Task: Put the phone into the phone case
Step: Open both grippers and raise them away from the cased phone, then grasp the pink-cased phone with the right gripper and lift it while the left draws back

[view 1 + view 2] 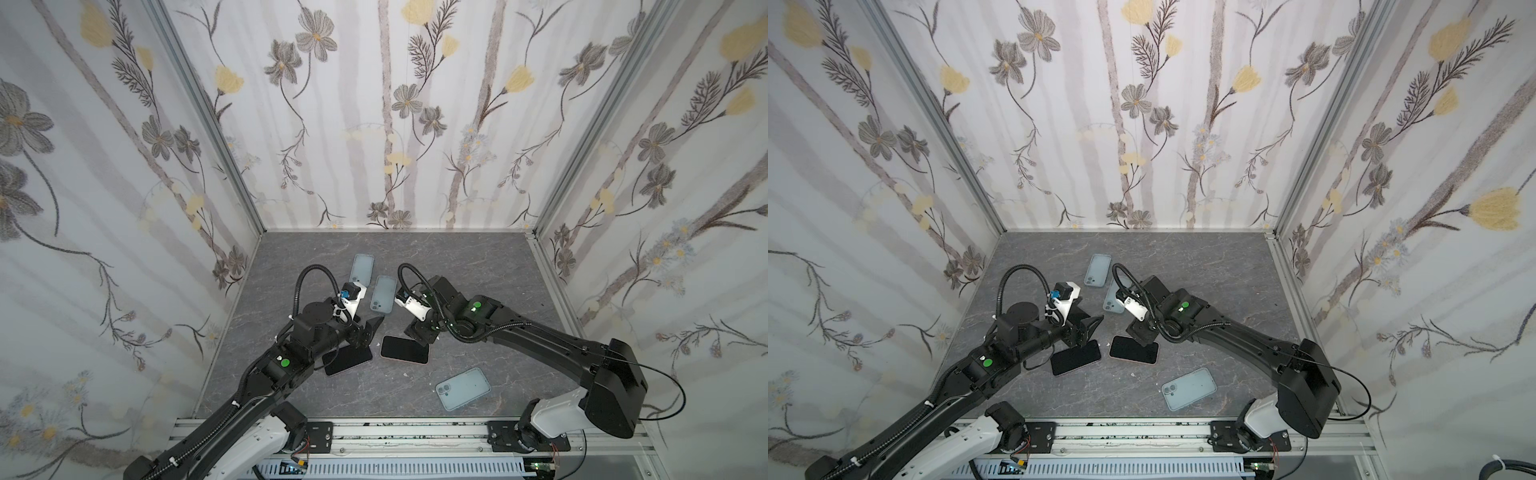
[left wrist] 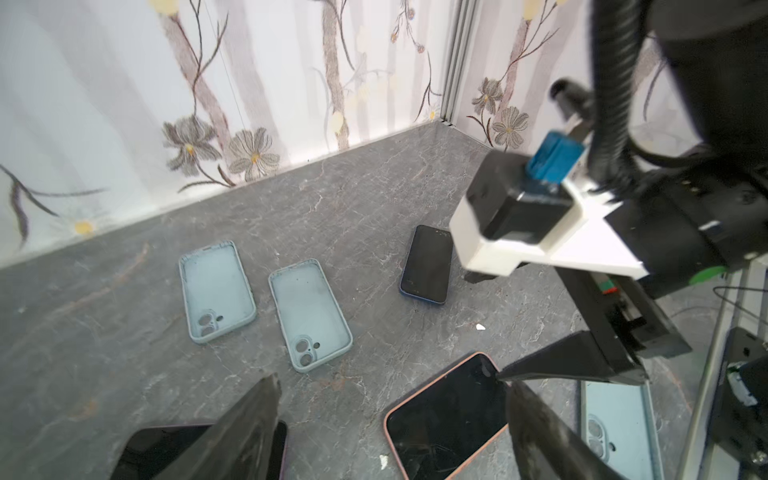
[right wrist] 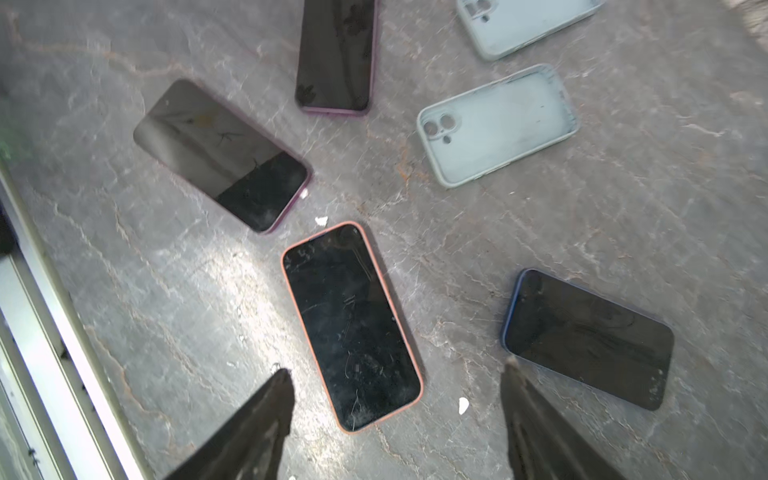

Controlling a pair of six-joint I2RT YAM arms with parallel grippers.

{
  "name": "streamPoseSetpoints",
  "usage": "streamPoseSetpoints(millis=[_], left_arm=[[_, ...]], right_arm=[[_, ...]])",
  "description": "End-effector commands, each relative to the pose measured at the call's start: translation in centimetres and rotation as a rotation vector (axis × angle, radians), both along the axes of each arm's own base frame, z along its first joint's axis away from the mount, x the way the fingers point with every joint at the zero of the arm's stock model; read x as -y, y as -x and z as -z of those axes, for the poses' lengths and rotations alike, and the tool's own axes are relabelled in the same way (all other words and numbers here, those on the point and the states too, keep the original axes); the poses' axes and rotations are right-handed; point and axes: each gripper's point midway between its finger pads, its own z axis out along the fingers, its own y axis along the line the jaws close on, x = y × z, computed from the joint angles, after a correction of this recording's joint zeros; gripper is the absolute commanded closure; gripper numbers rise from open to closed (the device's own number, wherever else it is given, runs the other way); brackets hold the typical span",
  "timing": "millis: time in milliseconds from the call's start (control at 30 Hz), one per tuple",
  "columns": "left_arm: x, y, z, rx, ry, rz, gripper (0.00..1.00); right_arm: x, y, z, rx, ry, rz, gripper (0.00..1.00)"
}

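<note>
- Checked left gripper (image 1: 370,330): jaws spread wide, nothing held, hovering between a purple-edged phone (image 1: 349,359) and the pink-edged phone (image 1: 405,350).
- Checked right gripper (image 3: 395,399): jaws likewise apart and empty, straddling one short end of the pink-edged phone in the right wrist view, no contact seen.
- Pink-edged phone found flat, screen up, mid-table between both grippers, glass scratched and dusty. Cannot tell whether the pink edge is body or fitted cover.
- Also present, face up: blue-edged phone (image 3: 588,338), just beside the right gripper.
- Empty pale blue case (image 2: 218,295) and its twin (image 2: 309,311) side by side toward the back wall, hollow side up; third case (image 1: 463,388) near the front rail.
- Handling, judged: phone stiff, thin, fairly weighty, slick on the glass, awkward to lift from flat. Best gripped across the long edges near mid-length.
- Case judged light and pliable, apt to slide; worth pinning at a rim wall, with one phone corner entered first.
</note>
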Motion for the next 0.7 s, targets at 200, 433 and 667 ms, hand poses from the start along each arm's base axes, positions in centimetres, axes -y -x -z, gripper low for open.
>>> streamPoseSetpoints(millis=[200, 433, 667], left_arm=[[0.0, 5.9, 4.4, 0.171, -0.292, 0.356, 0.0], [-1.3, 6.0, 5.7, 0.166, -0.398, 0.345, 0.0], [-1.5, 6.1, 6.3, 0.139, -0.418, 0.345, 0.0]], right_arm=[[-1.2, 1.3, 4.5, -0.08, 0.05, -0.141, 0.0], [-0.9, 1.4, 8.7, -0.154, 0.162, -0.121, 0.0], [-1.1, 1.8, 11.5, -0.202, 0.213, -0.151, 0.0]])
